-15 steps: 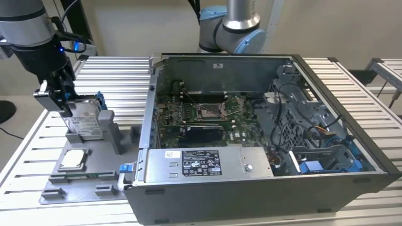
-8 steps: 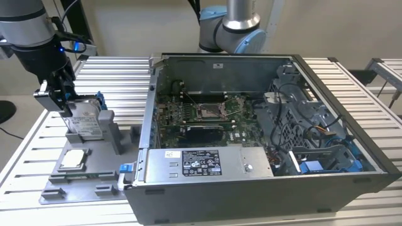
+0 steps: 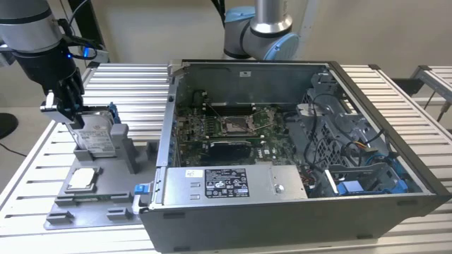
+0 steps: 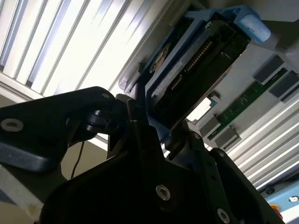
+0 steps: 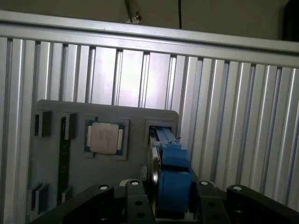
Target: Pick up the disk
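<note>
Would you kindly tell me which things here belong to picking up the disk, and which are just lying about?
In the job:
- the disk, standing tilted in the grey fixture
- the gripper, closed on the disk's blue bracket

Lying about:
- the square chip
- the open computer case
- the grey box with black label
- the slatted table

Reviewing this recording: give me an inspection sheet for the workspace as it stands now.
Surface: slatted aluminium table.
Job's things: the disk stands upright in a grey fixture tray.
Clutter: square chip on the tray; open computer case beside it.
Grippers: pincer closed on the disk's top edge.
Cables: wires inside the case.
Surroundings: second arm's base behind the case; plain wall.
</note>
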Robot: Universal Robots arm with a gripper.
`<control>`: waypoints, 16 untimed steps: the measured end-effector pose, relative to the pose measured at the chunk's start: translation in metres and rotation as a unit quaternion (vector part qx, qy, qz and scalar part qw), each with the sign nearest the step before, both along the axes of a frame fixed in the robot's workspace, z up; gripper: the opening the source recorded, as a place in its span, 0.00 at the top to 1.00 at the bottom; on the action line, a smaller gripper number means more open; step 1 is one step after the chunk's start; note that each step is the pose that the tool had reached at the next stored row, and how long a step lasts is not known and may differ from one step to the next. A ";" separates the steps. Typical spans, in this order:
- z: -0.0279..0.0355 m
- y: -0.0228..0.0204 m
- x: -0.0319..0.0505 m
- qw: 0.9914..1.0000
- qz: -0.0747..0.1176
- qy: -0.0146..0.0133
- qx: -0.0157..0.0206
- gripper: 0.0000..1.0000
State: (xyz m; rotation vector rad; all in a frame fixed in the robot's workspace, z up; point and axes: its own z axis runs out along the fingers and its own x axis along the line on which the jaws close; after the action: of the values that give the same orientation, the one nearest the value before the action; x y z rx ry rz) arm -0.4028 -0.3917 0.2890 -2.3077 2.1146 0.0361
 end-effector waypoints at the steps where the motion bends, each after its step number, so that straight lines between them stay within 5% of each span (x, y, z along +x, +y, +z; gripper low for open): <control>1: 0.0000 0.0000 0.0000 1.000 0.000 0.000 0.000 1.00; 16: -0.0005 -0.0008 -0.0001 1.000 0.000 0.000 0.000 1.00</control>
State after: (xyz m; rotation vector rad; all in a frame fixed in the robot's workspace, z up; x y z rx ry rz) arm -0.4028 -0.3925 0.2885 -2.3072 2.1143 0.0363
